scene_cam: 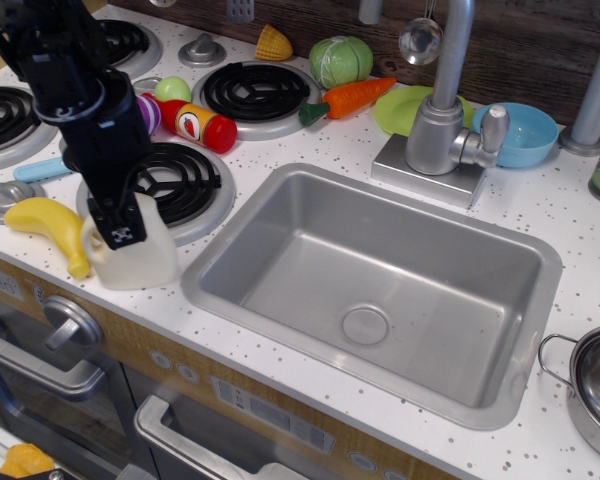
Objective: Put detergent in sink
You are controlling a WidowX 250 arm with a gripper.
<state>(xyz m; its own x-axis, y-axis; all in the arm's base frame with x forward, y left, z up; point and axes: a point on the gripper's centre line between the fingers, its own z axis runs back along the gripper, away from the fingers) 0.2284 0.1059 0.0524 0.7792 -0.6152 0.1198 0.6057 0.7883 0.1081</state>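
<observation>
A yellow banana [46, 224] lies on the white speckled bench [540, 215] just to the left of the jaws [120, 232], its lower end touching the bottle. The black arm [75, 90] reaches down from the upper left, and the jaws sit over the top of the cream-white detergent bottle [145, 258], hiding its cap. Whether they are pressed onto the bottle or only around it cannot be told from this view. The bottle stands upright on the bench, at the front edge of a coil burner [170, 185] that lies just behind the jaws. Beyond the burner, farther back from the jaws, a red and yellow tube [202, 125] lies on its side. To the right of the jaws, close beside the bottle, is the steel sink [280, 200], with a round drain [365, 325] in its bottom. Behind the sink stands the grey tap [442, 125], and far right of the jaws a small steel pot [595, 390] sits at the bench corner.
</observation>
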